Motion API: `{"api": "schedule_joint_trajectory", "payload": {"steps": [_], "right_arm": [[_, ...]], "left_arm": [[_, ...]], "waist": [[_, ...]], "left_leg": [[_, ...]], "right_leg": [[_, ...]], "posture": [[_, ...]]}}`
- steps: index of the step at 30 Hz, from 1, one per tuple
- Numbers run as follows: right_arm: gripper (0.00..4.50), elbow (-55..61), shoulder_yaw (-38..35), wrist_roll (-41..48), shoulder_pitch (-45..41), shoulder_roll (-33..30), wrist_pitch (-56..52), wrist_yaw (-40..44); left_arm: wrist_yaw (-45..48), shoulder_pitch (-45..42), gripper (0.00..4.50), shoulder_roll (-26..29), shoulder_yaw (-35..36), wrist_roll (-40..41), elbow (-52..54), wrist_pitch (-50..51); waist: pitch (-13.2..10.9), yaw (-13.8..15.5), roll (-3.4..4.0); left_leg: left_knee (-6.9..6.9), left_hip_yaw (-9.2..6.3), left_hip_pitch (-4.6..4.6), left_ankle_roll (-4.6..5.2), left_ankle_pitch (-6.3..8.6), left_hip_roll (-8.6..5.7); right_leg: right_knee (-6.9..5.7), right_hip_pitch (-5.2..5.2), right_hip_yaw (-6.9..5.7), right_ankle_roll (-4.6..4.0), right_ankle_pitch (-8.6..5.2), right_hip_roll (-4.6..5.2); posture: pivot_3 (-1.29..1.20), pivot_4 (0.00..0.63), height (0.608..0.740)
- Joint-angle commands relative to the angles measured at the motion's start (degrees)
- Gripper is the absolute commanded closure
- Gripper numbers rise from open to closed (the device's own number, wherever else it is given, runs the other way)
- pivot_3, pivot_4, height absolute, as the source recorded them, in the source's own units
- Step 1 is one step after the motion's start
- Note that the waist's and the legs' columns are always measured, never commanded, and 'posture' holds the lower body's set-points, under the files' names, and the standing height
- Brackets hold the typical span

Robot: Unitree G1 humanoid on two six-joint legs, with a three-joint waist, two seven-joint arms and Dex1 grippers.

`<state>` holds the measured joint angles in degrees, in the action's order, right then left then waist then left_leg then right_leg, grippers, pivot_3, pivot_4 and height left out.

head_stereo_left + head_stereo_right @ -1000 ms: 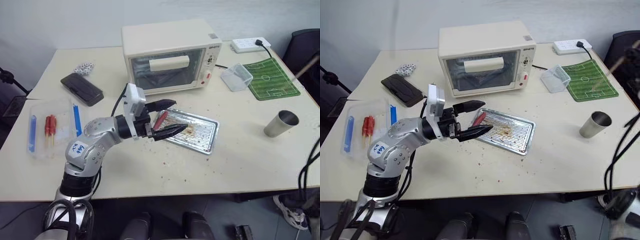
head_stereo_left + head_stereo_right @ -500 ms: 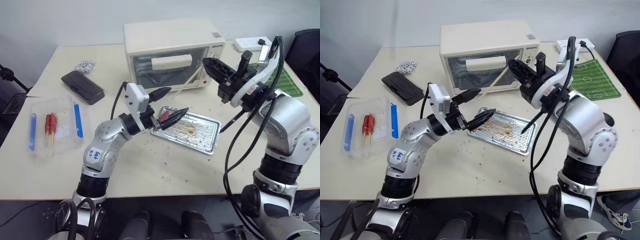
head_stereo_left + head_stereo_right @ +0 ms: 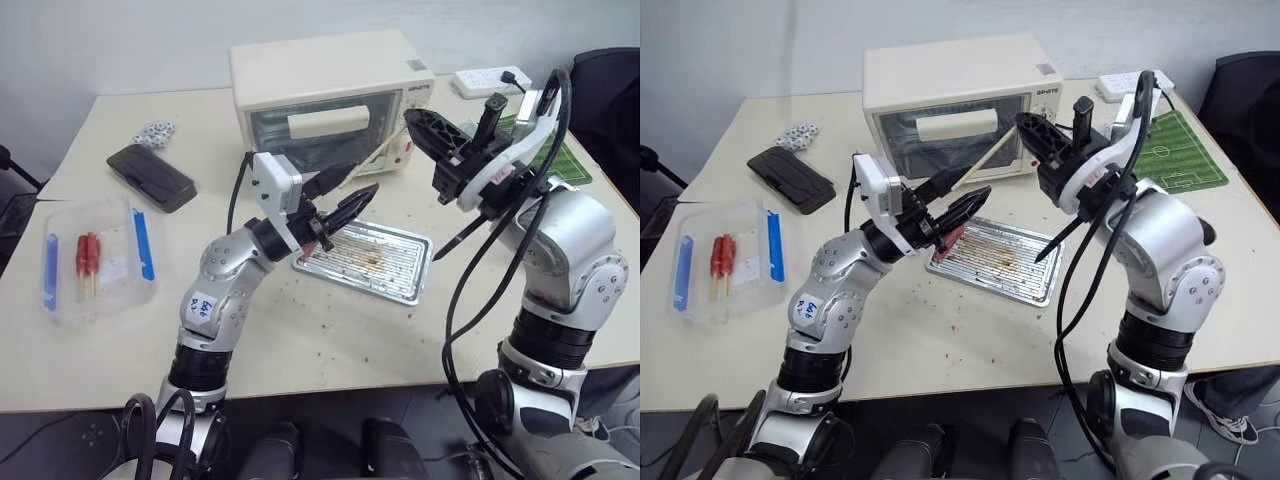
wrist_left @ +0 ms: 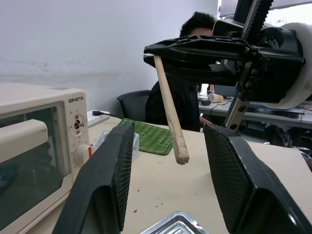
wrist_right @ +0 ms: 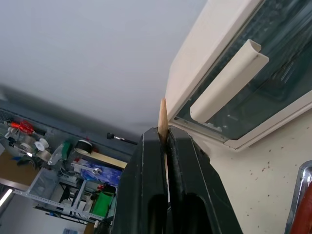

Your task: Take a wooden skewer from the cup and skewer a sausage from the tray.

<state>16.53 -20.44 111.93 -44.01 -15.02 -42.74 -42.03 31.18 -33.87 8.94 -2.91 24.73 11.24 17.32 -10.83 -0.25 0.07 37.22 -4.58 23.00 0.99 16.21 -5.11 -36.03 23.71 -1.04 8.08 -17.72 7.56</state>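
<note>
My right gripper (image 3: 1025,122) has swung in from the right, clamped on the skewer (image 3: 980,160). My left gripper (image 3: 350,182) hangs half-open above the tray (image 3: 392,270), sausage (image 3: 948,236) beneath it. Risk: the skewer's slanted tip strikes my fingers (image 4: 107,185).

A robotics lab or workshop in an office is showing here: beyond the right tool (image 5: 165,141), grey metal shelving (image 5: 63,192) is holding tape rolls and tools, while behind the left tool (image 4: 168,170) a seated person (image 4: 183,92) is working at a cluttered desk (image 4: 219,103) by a black office chair (image 4: 132,103).
</note>
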Motion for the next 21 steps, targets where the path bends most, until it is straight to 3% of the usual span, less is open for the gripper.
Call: {"api": "schedule_joint_trajectory", "payload": {"steps": [1,8,11,18,21], "right_arm": [[4.50,1.89,0.22,1.07,-0.32,-0.39,0.93,0.39],[4.50,1.76,0.54,1.07,-0.12,-0.50,1.33,0.56],[4.50,1.88,0.66,1.07,-0.05,-0.48,1.48,0.53],[4.50,2.16,0.97,1.07,0.00,-0.47,1.93,0.74],[4.50,2.76,0.99,1.07,0.40,-0.31,1.98,0.88]], "left_arm": [[-0.94,-1.18,1.99,-0.43,0.23,1.24,4.07,0.64],[-2.12,-1.78,1.99,-1.60,-0.02,1.31,5.02,0.99],[-2.39,-2.14,2.48,-2.02,0.15,1.42,4.99,0.95],[-2.65,-2.54,4.47,-2.05,0.25,1.49,4.39,1.07],[-3.11,-3.08,4.47,-2.19,0.48,1.16,3.80,0.88]], "waist": [[0.00,0.02,0.00],[0.00,0.09,0.00],[0.00,0.08,0.00],[0.00,0.05,0.00],[0.00,0.14,0.00]], "left_leg": [[0.00,0.00,0.00,0.00,0.00,0.01],[0.06,0.01,0.00,0.01,-0.01,-0.01],[0.06,0.02,0.00,0.01,-0.02,-0.01],[0.07,0.05,-0.02,0.01,-0.02,0.00],[0.07,0.06,-0.01,0.01,-0.02,0.00]], "right_leg": [[0.00,0.00,0.00,0.00,0.00,0.00],[0.02,0.00,0.02,0.00,0.00,0.01],[0.02,0.00,0.02,0.00,0.00,0.01],[0.02,0.01,0.06,0.00,0.00,-0.01],[0.02,0.02,0.05,0.01,0.00,0.00]], "posture": [[0.00,0.150,0.740],[0.00,0.150,0.740],[0.00,0.150,0.740],[0.00,0.150,0.740],[0.00,0.150,0.740]]}}
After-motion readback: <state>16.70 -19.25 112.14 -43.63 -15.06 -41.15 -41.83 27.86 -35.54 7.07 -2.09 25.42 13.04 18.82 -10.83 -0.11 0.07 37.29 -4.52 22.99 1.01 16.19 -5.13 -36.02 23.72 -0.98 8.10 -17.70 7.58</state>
